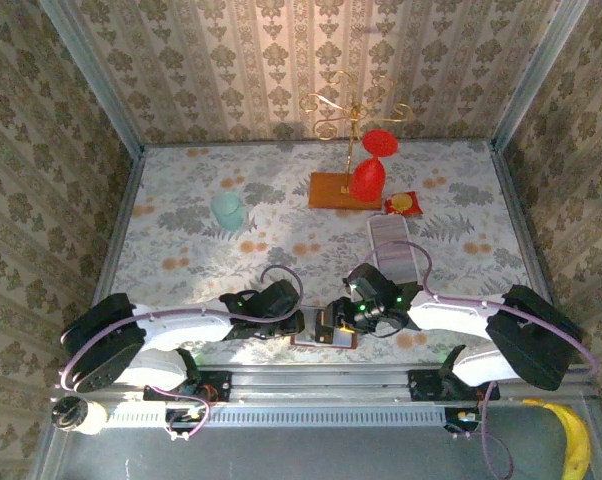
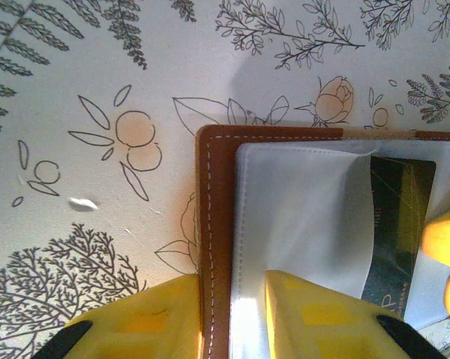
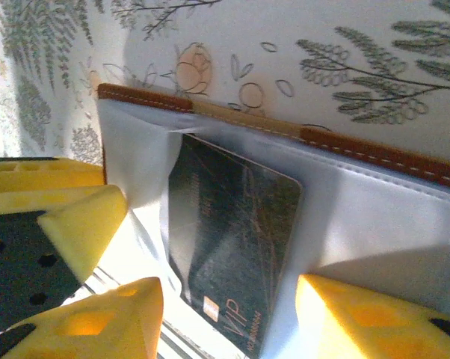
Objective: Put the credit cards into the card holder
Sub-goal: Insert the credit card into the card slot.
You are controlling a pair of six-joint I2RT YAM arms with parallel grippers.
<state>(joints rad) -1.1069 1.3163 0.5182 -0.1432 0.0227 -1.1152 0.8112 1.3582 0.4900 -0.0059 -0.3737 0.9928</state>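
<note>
The orange-brown card holder (image 1: 326, 337) lies open on the floral table by the near edge, between both arms. Its grey inner pockets (image 2: 300, 217) face up. My left gripper (image 2: 232, 321) is part open around the card holder's stitched left border (image 2: 214, 224), one finger on either side. A dark credit card marked VIP (image 3: 236, 247) sits partly inside a grey pocket, its lower end sticking out. My right gripper (image 3: 229, 318) is open and straddles that card, its fingers (image 3: 359, 321) apart from the card's edges. The same card (image 2: 397, 217) shows in the left wrist view.
At the back stands a wooden base (image 1: 333, 190) with a gold stand and a red object (image 1: 371, 170). A red-and-yellow packet (image 1: 403, 203) and a long white tray (image 1: 394, 250) lie right of centre. A teal cup (image 1: 227, 208) sits at the left.
</note>
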